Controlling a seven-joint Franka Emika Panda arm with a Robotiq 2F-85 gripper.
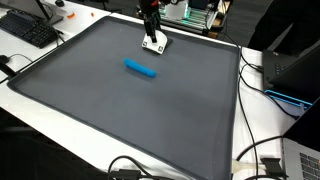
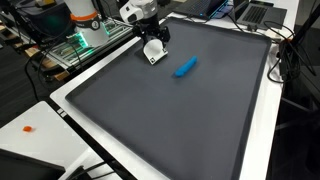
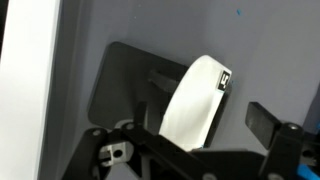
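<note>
Blue cylinder [image 1: 140, 68] flat on grey mat [image 1: 120, 125], near end effector [image 1: 154, 45], untouched

A mat [image 1: 130, 120] covers most of the counter [image 1: 250, 110], leaving a bare border all round. In an exterior view, the claw [image 1: 153, 42] hangs low over the mat near its far edge, with a small piece [image 3: 195, 100] at its tip. A short cylinder [image 1: 140, 68] lies flat on the mat, near the claw but apart from it, toward the mat's middle. A keyboard [image 1: 30, 30] sits on the counter beyond one mat corner. Cables [image 1: 262, 160] trail along the opposite border.
</note>
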